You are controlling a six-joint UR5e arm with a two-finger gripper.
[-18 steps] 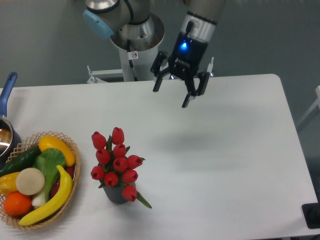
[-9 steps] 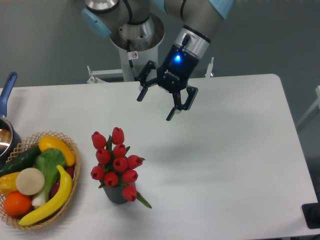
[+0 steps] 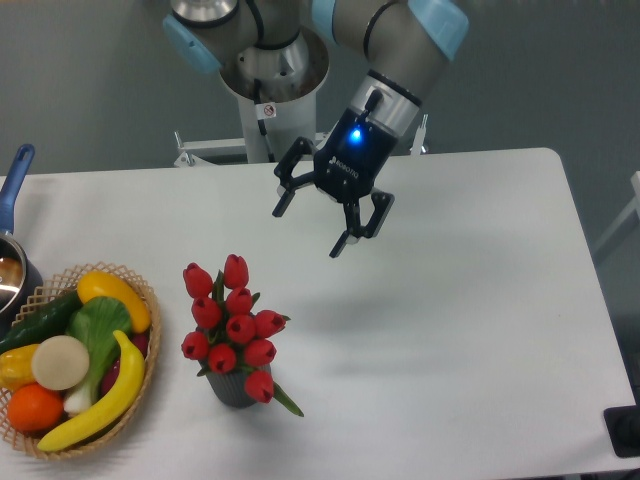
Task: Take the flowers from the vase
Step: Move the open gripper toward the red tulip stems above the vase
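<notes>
Hovering up and right of the flowers, your claw gapes wide, empty; centre it above the buds, then descend.

The vase is standing on the table near its front edge, holding the flowers, which are rising above its rim. To the left of the vase, a basket is sitting at the table's left edge with toy fruit and vegetables lying in it, and a pot is sitting just behind the basket. The gripper is hanging above the table behind and to the right of the vase, well apart from it, with its jaws spread.
</notes>
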